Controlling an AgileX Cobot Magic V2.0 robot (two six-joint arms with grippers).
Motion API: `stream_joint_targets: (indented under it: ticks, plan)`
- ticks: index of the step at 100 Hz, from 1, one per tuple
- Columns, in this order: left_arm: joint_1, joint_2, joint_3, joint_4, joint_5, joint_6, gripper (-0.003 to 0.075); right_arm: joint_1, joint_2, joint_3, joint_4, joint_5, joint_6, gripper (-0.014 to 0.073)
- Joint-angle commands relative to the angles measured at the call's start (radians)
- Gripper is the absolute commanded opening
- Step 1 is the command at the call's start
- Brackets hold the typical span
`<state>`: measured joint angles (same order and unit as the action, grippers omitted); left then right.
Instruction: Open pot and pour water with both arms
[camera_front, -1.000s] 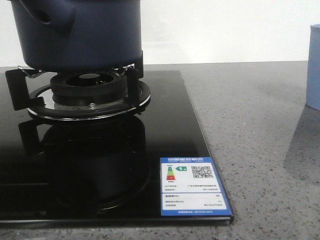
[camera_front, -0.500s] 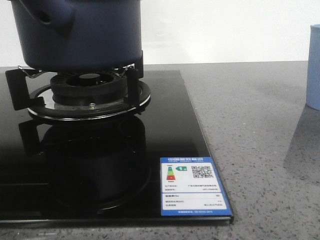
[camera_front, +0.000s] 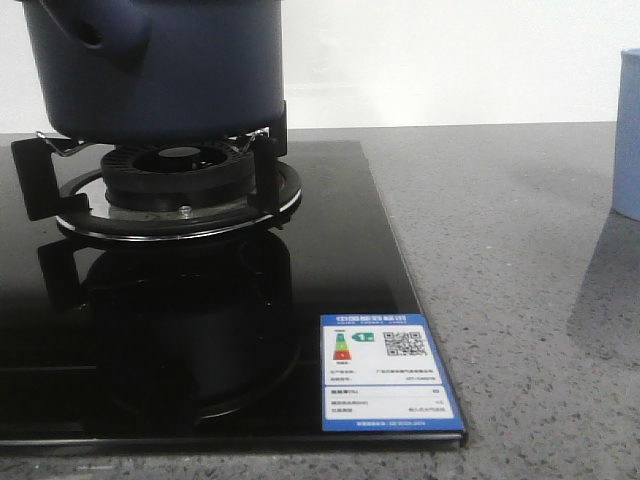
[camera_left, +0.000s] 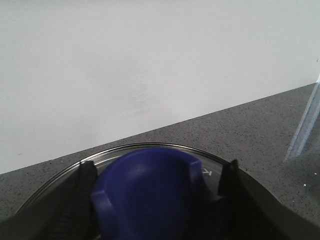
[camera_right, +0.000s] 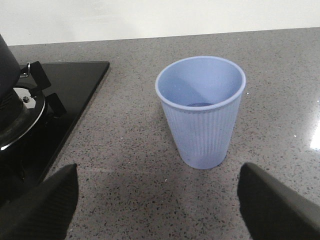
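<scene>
The dark navy pot (camera_front: 180, 70) sits on the gas burner (camera_front: 180, 185) at the far left, its stubby hollow handle (camera_front: 95, 35) towards me. In the left wrist view its glass lid (camera_left: 150, 146) carries a blue knob (camera_left: 147, 200). My left gripper (camera_left: 157, 170) is open and straddles that knob: one finger is close against it, the other stands a little off. My right gripper (camera_right: 157, 172) is open and empty above the counter, with the pale blue ribbed cup (camera_right: 200, 115) upright a short way ahead of it. Neither gripper shows in the front view.
The black glass hob (camera_front: 340, 250) with a blue energy label (camera_front: 388, 372) covers the left of the grey speckled counter (camera_front: 500, 250). The cup shows at the right edge of the front view (camera_front: 628, 140). A white wall stands behind. The hob's corner lies beside the cup (camera_right: 75, 80).
</scene>
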<state>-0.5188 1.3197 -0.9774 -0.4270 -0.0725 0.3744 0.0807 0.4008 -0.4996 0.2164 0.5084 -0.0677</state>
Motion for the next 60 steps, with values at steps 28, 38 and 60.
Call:
stream_joint_targets:
  ticks: [28,38,60]
  plan:
    - [0.018,-0.155,-0.059,0.021,-0.072,0.000,0.0396,0.002,0.014,-0.015,0.007,-0.091,-0.013,0.0587]
    - [0.046,-0.188,-0.059,0.021,-0.054,0.000,0.0416,0.002,0.014,0.019,0.007,-0.130,-0.013,0.0587]
    - [0.114,-0.260,-0.059,0.021,-0.020,0.000,0.0415,0.002,0.014,0.098,0.007,-0.258,-0.013,0.0587]
